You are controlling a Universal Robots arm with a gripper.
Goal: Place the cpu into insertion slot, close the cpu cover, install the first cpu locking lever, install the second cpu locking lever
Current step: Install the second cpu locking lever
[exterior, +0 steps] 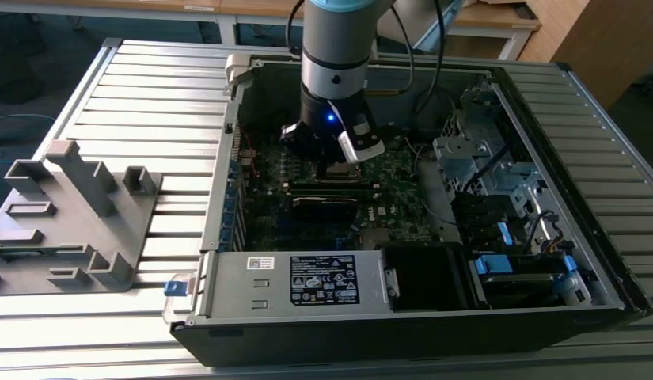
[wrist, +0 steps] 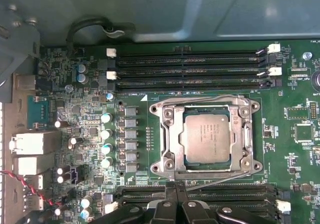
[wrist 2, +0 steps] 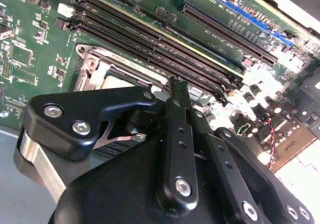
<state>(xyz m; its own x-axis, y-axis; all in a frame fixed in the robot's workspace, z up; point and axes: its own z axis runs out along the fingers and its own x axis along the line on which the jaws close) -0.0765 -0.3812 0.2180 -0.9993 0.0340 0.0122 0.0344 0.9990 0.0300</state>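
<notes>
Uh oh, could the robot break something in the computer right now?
It might. The gripper hangs very close over the green board, right beside the silver cover that lies over the chip. A small slip sideways could scrape the long black memory slots or knock the little round parts next to the socket. Also, thin wire levers run along the cover's edges; a careless push there could bend one.

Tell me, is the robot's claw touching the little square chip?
Apart. In the first wrist view the cpu sits in its socket with the cpu cover framing it, and the gripper stops short, with the metal edge of the cover between them.
</notes>
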